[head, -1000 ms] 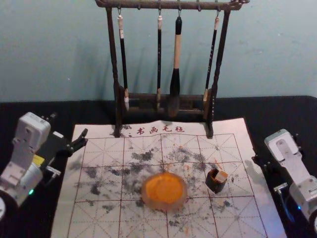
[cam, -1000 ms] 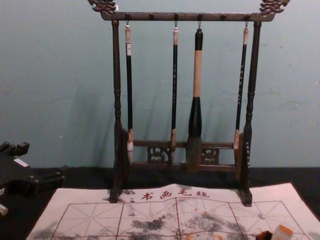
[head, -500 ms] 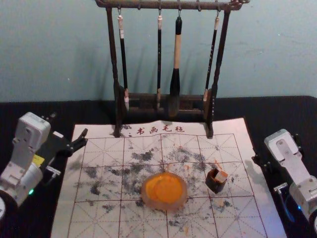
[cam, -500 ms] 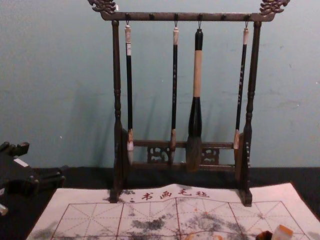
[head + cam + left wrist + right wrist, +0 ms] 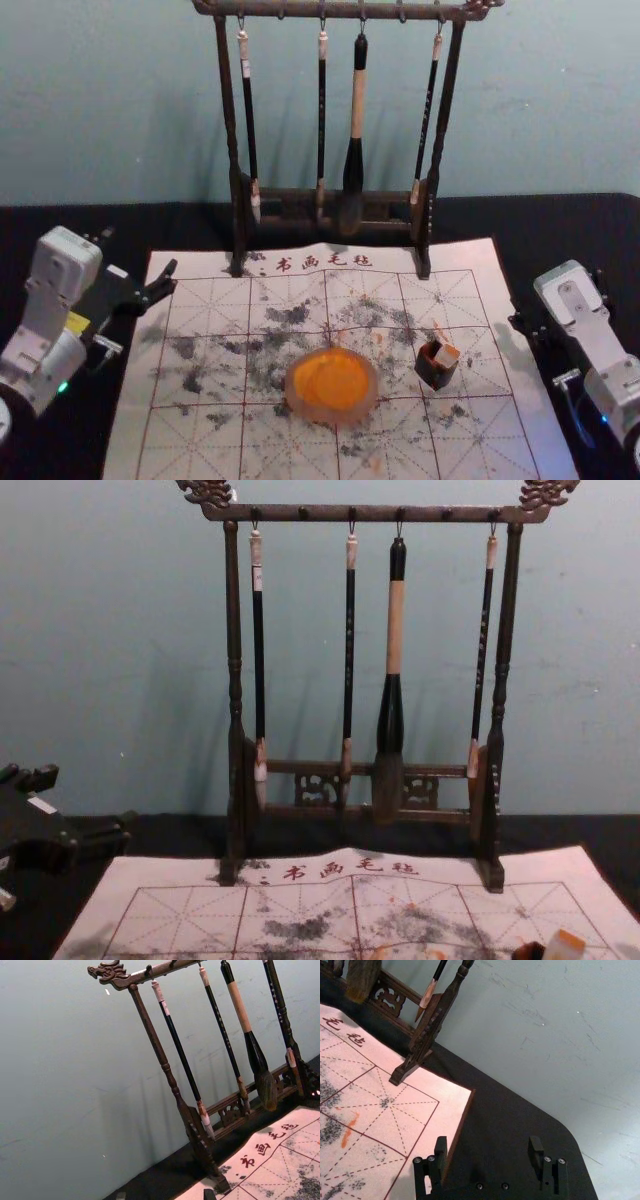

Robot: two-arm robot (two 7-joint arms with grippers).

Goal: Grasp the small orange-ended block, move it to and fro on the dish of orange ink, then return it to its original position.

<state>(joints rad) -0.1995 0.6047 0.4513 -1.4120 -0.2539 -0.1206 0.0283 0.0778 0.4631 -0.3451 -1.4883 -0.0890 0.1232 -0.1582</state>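
Between the fingers of the two grippers, head view: dish of orange ink (image 5: 332, 385) on the printed mat (image 5: 500, 445), touched by neither. Small block (image 5: 447, 354), orange-ended, found tilted at the mouth of a dark pot (image 5: 434, 378), nearer the right fingers than the left and clear of both. Left gripper (image 5: 140, 250) at the mat's left edge; right gripper (image 5: 557, 297) at its right edge; both empty. Brush rack (image 5: 226, 110) stands beyond the fingers, four brushes (image 5: 357, 90) hanging.

Left wrist view: left fingers (image 5: 209, 1194) spread, gripping nothing. Rack and part of the mat lie past their tips.

Right wrist view: right fingers (image 5: 535, 1152) wide apart over the tabletop (image 5: 505, 1135), mat edge beside one of them; nothing held.

Chest view: left fingers noted at the left edge, parted. Block and pot sit well apart from them, low on the right.
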